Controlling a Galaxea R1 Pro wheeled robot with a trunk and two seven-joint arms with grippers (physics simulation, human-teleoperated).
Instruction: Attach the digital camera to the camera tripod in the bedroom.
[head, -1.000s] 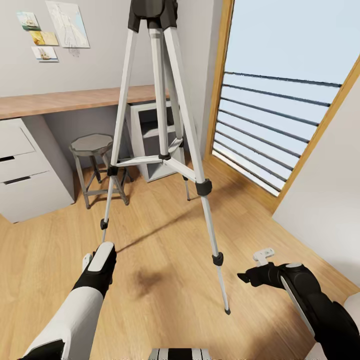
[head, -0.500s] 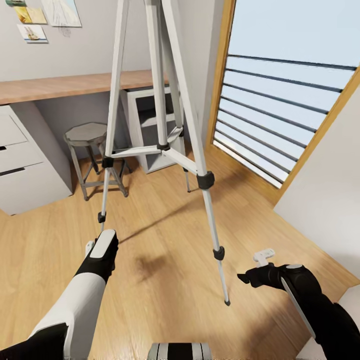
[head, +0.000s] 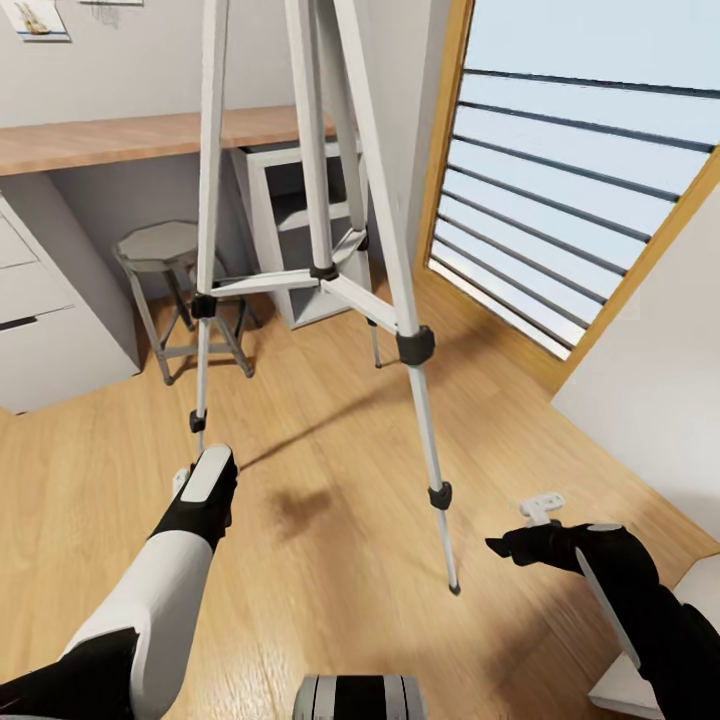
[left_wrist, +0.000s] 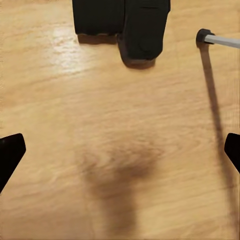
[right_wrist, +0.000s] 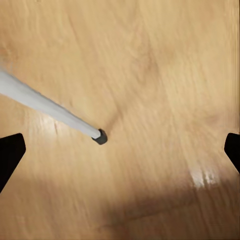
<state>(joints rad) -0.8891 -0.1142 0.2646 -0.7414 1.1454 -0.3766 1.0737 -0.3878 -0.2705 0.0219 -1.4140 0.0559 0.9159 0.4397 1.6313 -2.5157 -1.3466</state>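
Over the plank floor (head: 330, 560), the left gripper (left_wrist: 120, 150) is hanging with fingers spread, holding nothing; the camera tripod (head: 318, 270) is standing between both arms before the desk (head: 130, 140), and the right gripper (right_wrist: 120, 150) is likewise gaping, empty.

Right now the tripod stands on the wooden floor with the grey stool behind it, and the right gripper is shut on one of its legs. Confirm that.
Not quite. The right gripper is open and holds nothing: the right wrist view shows its fingertips wide apart over bare floor, with the tripod leg's foot lying free between them. The rest holds: in the head view the tripod stands on the wooden floor with the grey stool behind it.
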